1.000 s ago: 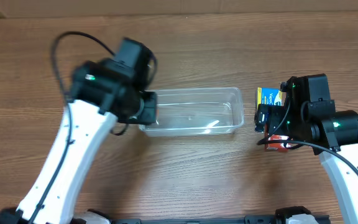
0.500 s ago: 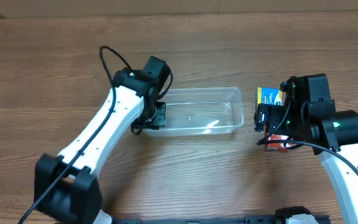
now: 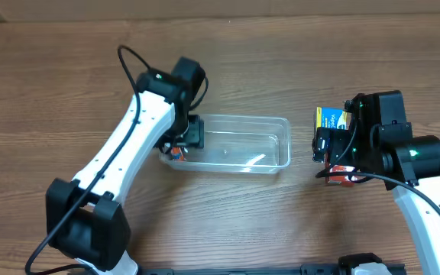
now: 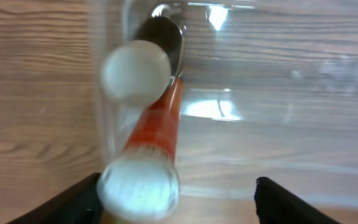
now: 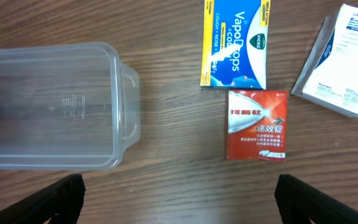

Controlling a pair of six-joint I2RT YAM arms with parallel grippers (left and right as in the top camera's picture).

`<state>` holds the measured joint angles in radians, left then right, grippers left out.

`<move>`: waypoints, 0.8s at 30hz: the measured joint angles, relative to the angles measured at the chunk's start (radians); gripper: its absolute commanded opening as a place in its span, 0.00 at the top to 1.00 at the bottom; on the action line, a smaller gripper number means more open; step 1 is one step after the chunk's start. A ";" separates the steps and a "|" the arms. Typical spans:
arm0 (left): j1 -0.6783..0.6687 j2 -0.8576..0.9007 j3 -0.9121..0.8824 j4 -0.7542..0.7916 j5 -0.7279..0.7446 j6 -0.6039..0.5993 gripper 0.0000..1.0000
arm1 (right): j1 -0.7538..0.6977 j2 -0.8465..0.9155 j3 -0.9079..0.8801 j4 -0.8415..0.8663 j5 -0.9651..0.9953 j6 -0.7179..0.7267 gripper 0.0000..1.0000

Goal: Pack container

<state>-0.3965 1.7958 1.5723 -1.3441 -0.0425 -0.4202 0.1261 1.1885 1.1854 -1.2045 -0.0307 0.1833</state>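
Moved: since a moment ago the left arm [image 3: 140, 130] has pulled in closer over the left end of the container [image 3: 285, 145]. The container has slid a little away from the packets. An orange tube [image 3: 176, 153] now shows inside it. The right arm [image 3: 403, 153] has not moved.
Container: one clear tub lying flat on the bench [image 3: 281, 61], between the two arms.
Left claw [image 4: 178, 186]: right above the container's left end, fingers spread wide. It does not look like it is pinching either tube, but this view is blurry.
Right claw [image 5: 179, 186]: hanging over the bench just to the right of the container, fingers spread, holding nothing.
Inside the container: one orange tube with one white end, close to the left wall. A dark tube with a white cap sits by it.
Outside the container: one blue cough drop packet [image 5: 235, 43] to the right of the container, one red packet [image 5: 257, 124] touching the blue one's near edge, and one white box [image 5: 347, 62] farthest from the container.
Done so far: I think two things are packed, the tubes.
Left to do: three things are not in yet. The right claw hangs over them, so picking one up looks like the next job.
Count: one container, two tubes, two packets, one box.
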 measured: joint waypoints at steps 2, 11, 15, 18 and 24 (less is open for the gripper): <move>0.000 -0.012 0.132 -0.061 -0.002 0.000 0.00 | 0.000 0.000 0.000 -0.001 -0.001 0.000 0.00; 0.179 -0.285 0.309 -0.135 -0.056 0.000 0.00 | 0.000 0.003 -0.019 -0.084 -0.145 0.004 0.95; 0.293 -0.336 0.314 -0.137 -0.058 0.000 0.00 | 0.000 0.018 -0.215 0.027 -0.273 0.004 0.95; 0.324 -0.334 0.314 -0.133 -0.048 0.000 0.00 | 0.000 0.056 -0.316 0.082 -0.386 0.002 0.96; 0.325 -0.333 0.314 -0.129 -0.044 0.000 0.00 | 0.164 0.182 -0.359 0.262 -0.506 0.002 0.96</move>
<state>-0.0711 1.4624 1.8858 -1.4734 -0.0864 -0.4202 0.2901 1.3701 0.8261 -0.9428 -0.5365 0.1848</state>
